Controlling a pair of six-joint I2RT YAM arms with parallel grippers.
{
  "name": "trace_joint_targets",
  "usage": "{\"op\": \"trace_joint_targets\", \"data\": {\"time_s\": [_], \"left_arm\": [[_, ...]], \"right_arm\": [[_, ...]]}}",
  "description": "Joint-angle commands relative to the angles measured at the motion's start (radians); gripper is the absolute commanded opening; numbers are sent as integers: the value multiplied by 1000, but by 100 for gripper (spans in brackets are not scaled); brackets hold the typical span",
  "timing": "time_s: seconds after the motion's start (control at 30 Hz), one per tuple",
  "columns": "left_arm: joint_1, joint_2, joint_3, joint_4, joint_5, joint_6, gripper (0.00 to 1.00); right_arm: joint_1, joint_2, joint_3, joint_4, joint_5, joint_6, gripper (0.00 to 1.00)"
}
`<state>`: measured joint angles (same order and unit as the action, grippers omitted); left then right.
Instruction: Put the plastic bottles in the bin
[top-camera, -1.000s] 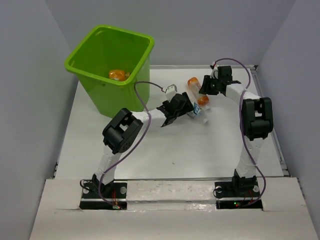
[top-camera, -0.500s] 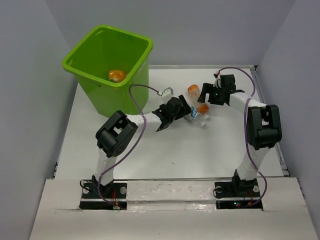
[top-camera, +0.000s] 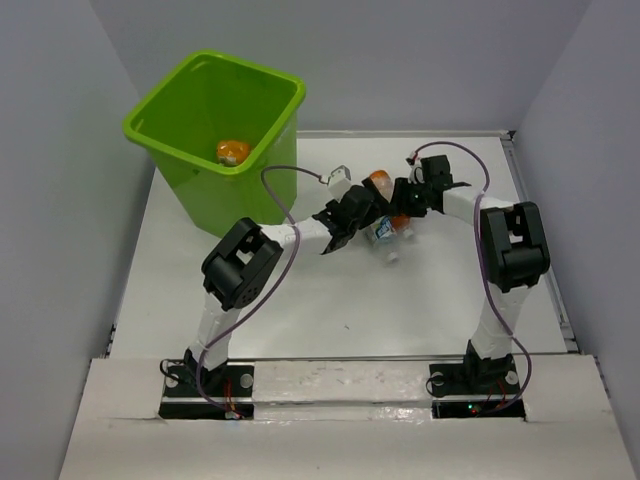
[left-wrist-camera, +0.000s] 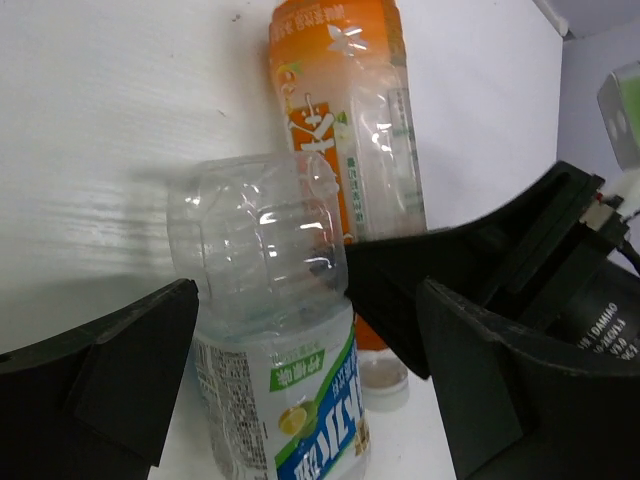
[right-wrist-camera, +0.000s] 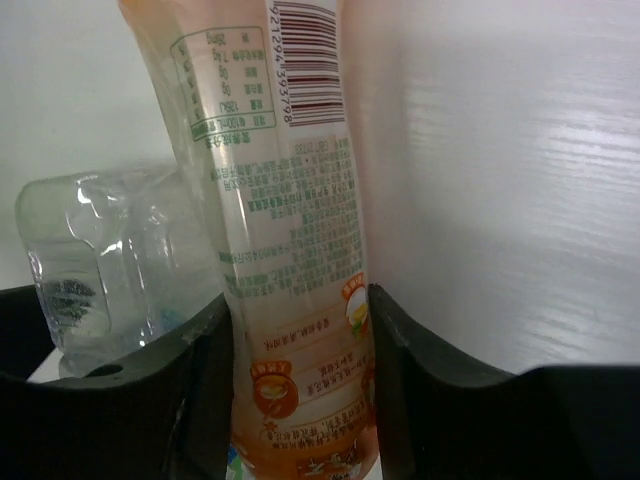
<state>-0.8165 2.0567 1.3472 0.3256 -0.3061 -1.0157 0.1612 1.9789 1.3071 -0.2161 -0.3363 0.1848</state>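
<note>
Right fingers (right-wrist-camera: 430, 400) have closed on the barcoded orange bottle (right-wrist-camera: 300, 250); left fingers (left-wrist-camera: 120, 370) gape around the clear bottle (left-wrist-camera: 260, 250).

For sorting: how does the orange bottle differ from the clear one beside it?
The orange bottle wears an orange label; the clear bottle a blue-green one. The right gripper clamps the orange bottle; the clear bottle lies inside the open left gripper. Both are see-through plastic.

Bin (top-camera: 196, 196) at far left of surface (top-camera: 300, 300), one bottle (top-camera: 232, 151) inside it. At centre, two bottles lie touching: farther bottle (top-camera: 379, 183) just behind nearer bottle (top-camera: 382, 236)
</note>
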Motion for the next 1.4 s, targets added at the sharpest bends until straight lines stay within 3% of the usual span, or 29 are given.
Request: {"op": "trace_joint_targets", "data": {"time_s": [0.0, 0.17, 0.37, 0.47, 0.63, 0.73, 0.97, 1.13, 1.27, 1.37], "left_arm": [[2, 55, 87, -77, -53, -11, 99], [2, 117, 148, -137, -41, 9, 99], [-1, 134, 119, -135, -27, 32, 87], [-3, 134, 115, -132, -25, 52, 72], [-13, 59, 133, -117, 24, 126, 26], [-47, -29, 148, -109, 21, 190, 13], [-105, -285, 139, -85, 42, 285, 5], [-98, -458, 188, -138, 61, 333, 4], [-44, -599, 239, -218, 13, 402, 4], [68, -699, 285, -316, -28, 448, 5]], "right_arm": [[1, -92, -81, 66, 51, 54, 38], [1, -201, -207, 109, 135, 97, 33], [1, -290, -265, 116, 227, 137, 28], [1, -365, -299, 119, 263, 143, 26], [1, -517, -318, 78, 315, 137, 26], [1, -624, -305, 40, 330, 128, 26], [1, -896, -261, -71, 373, 102, 27], [1, -1041, -163, -150, 346, 96, 27], [1, -1071, -60, -169, 235, 93, 28], [11, -1057, 3, -137, 90, 132, 29]]}}
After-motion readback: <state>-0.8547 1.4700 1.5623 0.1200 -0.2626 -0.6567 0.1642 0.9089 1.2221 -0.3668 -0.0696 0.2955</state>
